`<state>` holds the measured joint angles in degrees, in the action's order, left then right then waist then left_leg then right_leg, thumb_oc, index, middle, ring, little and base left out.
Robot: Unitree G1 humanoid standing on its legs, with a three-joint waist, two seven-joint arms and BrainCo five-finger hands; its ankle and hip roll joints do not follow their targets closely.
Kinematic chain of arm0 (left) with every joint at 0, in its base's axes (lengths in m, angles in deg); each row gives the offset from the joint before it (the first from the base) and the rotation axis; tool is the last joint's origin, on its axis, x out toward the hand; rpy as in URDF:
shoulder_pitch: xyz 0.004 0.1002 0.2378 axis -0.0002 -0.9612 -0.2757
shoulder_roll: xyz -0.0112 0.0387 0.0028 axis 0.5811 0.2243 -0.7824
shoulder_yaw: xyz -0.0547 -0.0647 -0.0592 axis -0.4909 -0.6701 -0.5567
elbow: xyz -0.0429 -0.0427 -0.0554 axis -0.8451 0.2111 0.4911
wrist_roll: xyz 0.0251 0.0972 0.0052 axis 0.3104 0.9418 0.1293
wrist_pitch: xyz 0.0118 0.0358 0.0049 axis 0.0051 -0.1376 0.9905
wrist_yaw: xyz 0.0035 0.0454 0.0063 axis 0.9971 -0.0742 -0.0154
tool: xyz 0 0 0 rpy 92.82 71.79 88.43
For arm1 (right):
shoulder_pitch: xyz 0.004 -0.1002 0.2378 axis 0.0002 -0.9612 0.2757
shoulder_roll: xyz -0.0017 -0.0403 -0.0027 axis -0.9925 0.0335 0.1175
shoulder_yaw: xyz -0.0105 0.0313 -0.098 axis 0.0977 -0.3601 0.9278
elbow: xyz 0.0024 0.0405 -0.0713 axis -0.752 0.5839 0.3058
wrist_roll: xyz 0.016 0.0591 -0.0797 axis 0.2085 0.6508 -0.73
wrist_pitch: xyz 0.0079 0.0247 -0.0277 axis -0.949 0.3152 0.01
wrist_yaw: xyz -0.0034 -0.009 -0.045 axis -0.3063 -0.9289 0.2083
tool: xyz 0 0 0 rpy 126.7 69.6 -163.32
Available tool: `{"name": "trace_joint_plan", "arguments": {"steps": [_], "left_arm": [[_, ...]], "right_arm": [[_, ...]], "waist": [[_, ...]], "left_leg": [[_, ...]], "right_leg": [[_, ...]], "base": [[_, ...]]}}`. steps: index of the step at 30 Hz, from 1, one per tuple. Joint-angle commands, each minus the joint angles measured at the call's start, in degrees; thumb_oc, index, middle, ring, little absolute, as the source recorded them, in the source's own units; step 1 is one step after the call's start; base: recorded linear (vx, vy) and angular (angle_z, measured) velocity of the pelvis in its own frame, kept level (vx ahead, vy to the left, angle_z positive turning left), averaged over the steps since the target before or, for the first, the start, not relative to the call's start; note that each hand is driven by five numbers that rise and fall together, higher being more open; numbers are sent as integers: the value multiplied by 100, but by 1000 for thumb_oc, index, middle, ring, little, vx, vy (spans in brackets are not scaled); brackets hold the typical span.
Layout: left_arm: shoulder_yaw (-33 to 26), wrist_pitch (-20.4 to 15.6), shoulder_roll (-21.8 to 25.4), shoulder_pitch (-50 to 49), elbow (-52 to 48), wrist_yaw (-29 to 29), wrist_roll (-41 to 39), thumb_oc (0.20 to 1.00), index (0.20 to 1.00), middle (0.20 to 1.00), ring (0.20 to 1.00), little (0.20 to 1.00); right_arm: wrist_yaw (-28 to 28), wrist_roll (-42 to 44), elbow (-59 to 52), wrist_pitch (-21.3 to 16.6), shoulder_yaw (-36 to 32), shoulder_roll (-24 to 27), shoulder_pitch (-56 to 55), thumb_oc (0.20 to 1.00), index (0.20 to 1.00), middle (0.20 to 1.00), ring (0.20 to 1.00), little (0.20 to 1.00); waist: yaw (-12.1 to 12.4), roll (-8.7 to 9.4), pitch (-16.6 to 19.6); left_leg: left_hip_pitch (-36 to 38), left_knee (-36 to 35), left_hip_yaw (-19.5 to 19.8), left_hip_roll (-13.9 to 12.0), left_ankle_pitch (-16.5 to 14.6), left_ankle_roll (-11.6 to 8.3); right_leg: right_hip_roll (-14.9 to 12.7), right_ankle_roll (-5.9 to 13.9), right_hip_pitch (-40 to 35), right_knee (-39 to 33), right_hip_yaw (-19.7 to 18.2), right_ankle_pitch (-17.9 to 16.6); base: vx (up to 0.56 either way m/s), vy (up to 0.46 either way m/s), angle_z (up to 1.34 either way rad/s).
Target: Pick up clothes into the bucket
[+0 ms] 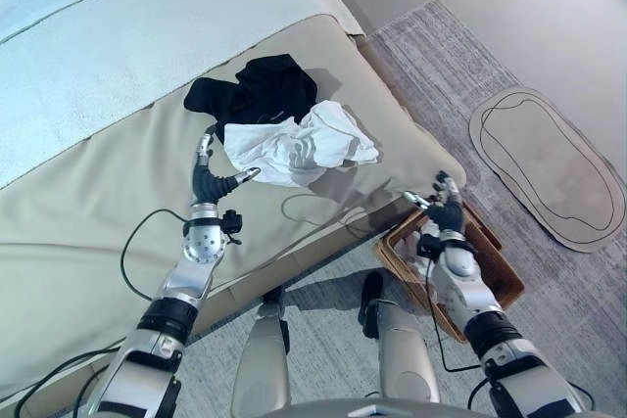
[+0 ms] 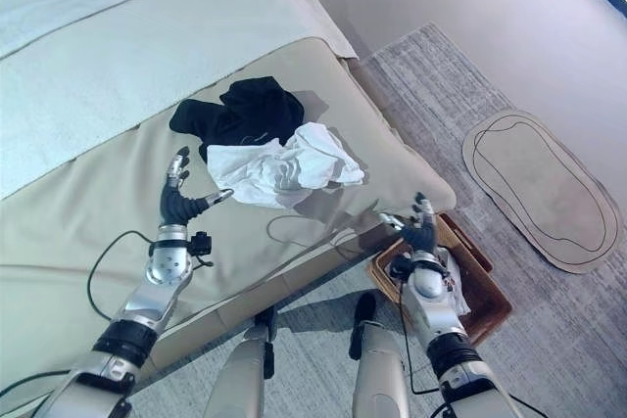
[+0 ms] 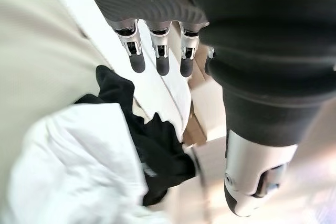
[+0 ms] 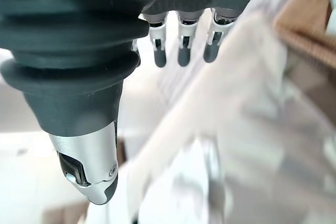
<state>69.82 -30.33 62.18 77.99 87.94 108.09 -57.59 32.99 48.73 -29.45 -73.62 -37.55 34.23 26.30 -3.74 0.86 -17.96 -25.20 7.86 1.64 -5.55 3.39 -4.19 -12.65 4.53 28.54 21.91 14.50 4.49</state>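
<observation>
A black garment (image 1: 257, 90) lies crumpled on the beige bed cover, with a white garment (image 1: 299, 144) bunched against its near side. My left hand (image 1: 208, 183) stands open just left of the white garment, thumb pointing at it and holding nothing. Its wrist view shows straight fingers (image 3: 157, 51) above the black cloth (image 3: 157, 150) and the white cloth (image 3: 73, 166). A brown wicker basket (image 1: 500, 271) sits on the floor at the bed's corner with white cloth (image 1: 429, 242) inside. My right hand (image 1: 446, 212) hovers open over the basket, its fingers (image 4: 181, 45) straight and empty.
The bed (image 1: 118, 144) fills the left and middle, its edge running diagonally down to the basket. A grey rug (image 1: 460, 75) covers the floor on the right. An oval beige mat (image 1: 549, 168) lies beyond the basket.
</observation>
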Motion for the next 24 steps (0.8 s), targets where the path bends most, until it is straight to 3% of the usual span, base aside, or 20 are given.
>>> {"name": "trace_joint_plan", "arguments": {"steps": [1, 6, 8, 10, 15, 17, 18, 24], "left_arm": [[95, 219, 414, 855, 196, 626, 1095, 1000, 1000, 1000, 1000, 1000], [210, 550, 782, 1433, 548, 942, 1506, 1000, 1000, 1000, 1000, 1000], [346, 790, 1185, 2015, 729, 1187, 1789, 1000, 1000, 1000, 1000, 1000], [350, 789, 1186, 2021, 732, 1187, 1788, 1000, 1000, 1000, 1000, 1000], [665, 1072, 1682, 2847, 850, 1497, 2258, 1000, 1000, 1000, 1000, 1000], [818, 1169, 1771, 3150, 976, 1568, 2378, 1000, 1000, 1000, 1000, 1000], [858, 1229, 1837, 3286, 935, 1613, 2449, 1000, 1000, 1000, 1000, 1000], [1088, 1338, 2088, 3890, 1136, 1790, 2643, 1000, 1000, 1000, 1000, 1000]], "right_arm": [[-66, -122, -644, -415, 136, 83, 321, 1000, 1000, 1000, 1000, 1000], [-14, -252, -1155, -483, 335, 183, 464, 1000, 1000, 1000, 1000, 1000], [21, -264, -1548, -589, 403, 309, 618, 1000, 1000, 1000, 1000, 1000], [22, -264, -1548, -588, 400, 308, 620, 1000, 1000, 1000, 1000, 1000], [300, -747, -1671, -626, 466, 544, 900, 1000, 1000, 1000, 1000, 1000], [306, -714, -1623, -638, 459, 557, 929, 1000, 1000, 1000, 1000, 1000], [320, -680, -1621, -654, 435, 579, 909, 1000, 1000, 1000, 1000, 1000], [318, -576, -1535, -717, 307, 611, 782, 1000, 1000, 1000, 1000, 1000]], "waist": [[-4, 226, -439], [-3, 305, -655], [-46, 365, -865], [-44, 364, -851], [-100, 423, -1036], [-127, 433, -1043], [-128, 416, -1031], [-253, 418, -1007]], "left_leg": [[-127, 425, -242, -50, -158, -50], [-697, 869, -254, 35, -290, -11], [-1428, 1458, -210, 108, -447, 32], [-1457, 1478, -210, 108, -455, 33], [-2551, 2282, -128, 169, -697, 92], [-2833, 2392, -100, 168, -717, 103], [-2903, 2480, -65, 139, -920, 71], [-3388, 2577, -67, 126, -944, 96]], "right_leg": [[-408, 565, -275, -953, -343, -1030], [-502, 588, 160, -789, -420, -1038], [-573, 581, 719, -411, -506, -979], [-574, 582, 745, -397, -509, -974], [-589, 566, 1687, 165, -610, -862], [-602, 574, 1954, 286, -621, -852], [-571, 642, 2063, 405, -658, -684], [-585, 676, 2570, 461, -735, -719]], "base": [[-46, 99, -3], [-55, 77, -1], [-88, 85, 7], [-45, 39, 6], [-54, 44, 7], [22, 28, 9], [64, 34, 8], [21, 44, -4]]}}
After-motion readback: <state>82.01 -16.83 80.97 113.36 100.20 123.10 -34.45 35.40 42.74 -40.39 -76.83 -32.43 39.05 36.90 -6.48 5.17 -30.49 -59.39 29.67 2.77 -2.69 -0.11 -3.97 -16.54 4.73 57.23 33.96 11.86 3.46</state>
